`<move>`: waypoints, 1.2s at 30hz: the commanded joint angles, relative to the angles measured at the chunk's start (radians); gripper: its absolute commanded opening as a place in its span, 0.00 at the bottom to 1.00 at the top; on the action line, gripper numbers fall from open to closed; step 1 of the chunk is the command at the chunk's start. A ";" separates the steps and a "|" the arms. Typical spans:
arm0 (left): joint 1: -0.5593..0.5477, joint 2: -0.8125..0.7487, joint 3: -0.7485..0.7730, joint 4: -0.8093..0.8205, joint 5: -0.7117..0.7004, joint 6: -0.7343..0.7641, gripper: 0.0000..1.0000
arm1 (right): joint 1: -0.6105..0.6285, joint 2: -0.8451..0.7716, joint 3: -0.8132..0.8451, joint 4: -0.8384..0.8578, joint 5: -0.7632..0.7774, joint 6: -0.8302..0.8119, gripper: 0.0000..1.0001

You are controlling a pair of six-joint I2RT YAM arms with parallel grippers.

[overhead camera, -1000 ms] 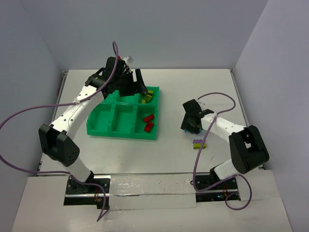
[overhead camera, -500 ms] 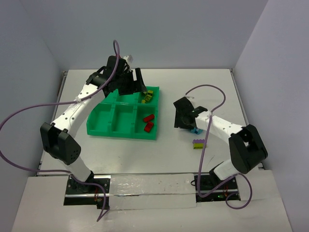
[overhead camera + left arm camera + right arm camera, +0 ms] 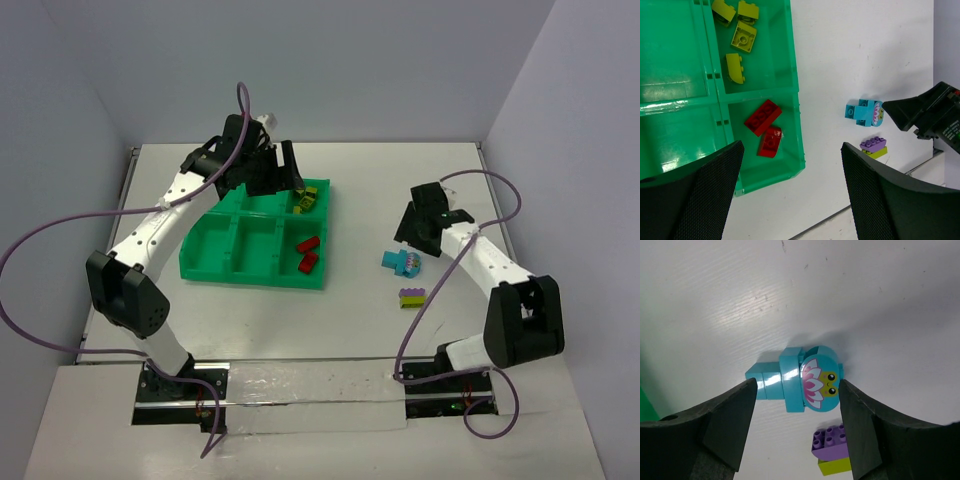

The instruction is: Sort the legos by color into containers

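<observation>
my right claw hangs right of centre in the overhead view, jaws spread and holding nothing. the cyan lego lies on the table below it, a purple-on-yellow-green lego near it. my left claw is spread wide and empty over the green tray. red legos sit in its lower right compartment, yellow-green legos in the upper right.

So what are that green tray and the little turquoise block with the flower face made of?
Green tray: looks like moulded plastic with a glossy finish. Light glares off its floor, and the thin dividing walls have moulded slots.
Turquoise block: probably hard plastic too, smooth and shiny, with a bright highlight along its edge. The flower face seems printed on.
</observation>
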 commanded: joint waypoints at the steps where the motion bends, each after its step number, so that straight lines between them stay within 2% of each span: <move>1: -0.004 -0.020 0.006 0.014 -0.007 0.012 0.86 | -0.049 0.067 0.003 0.052 -0.105 0.000 0.74; 6: -0.006 -0.028 -0.011 0.023 0.021 0.014 0.86 | -0.015 0.087 -0.044 0.112 -0.203 0.047 0.74; 12: -0.006 -0.016 -0.010 0.032 0.019 0.005 0.86 | 0.139 0.081 -0.048 0.155 -0.302 0.102 0.75; 16: -0.006 -0.012 0.006 0.021 0.008 0.009 0.86 | 0.193 0.058 -0.016 0.138 -0.353 0.075 0.75; 17: -0.006 -0.013 0.006 0.017 0.002 0.012 0.86 | 0.193 0.044 -0.007 0.119 -0.333 0.061 0.75; 20: -0.006 -0.021 -0.002 0.012 -0.016 0.016 0.86 | 0.186 0.016 0.043 0.024 -0.136 -0.023 0.74; 26: -0.006 -0.027 -0.016 0.019 -0.011 0.009 0.86 | 0.179 0.085 0.158 -0.106 0.055 -0.150 0.72; 31: -0.006 -0.035 -0.028 0.036 0.005 0.003 0.86 | 0.178 0.121 0.180 -0.110 0.093 -0.256 0.74; 34: -0.014 0.003 0.015 0.029 0.079 0.016 0.86 | 0.157 0.080 0.153 -0.056 0.105 -0.233 0.77; 36: -0.052 0.052 0.056 0.007 0.109 0.021 0.86 | 0.111 0.040 0.130 -0.034 0.026 -0.195 0.77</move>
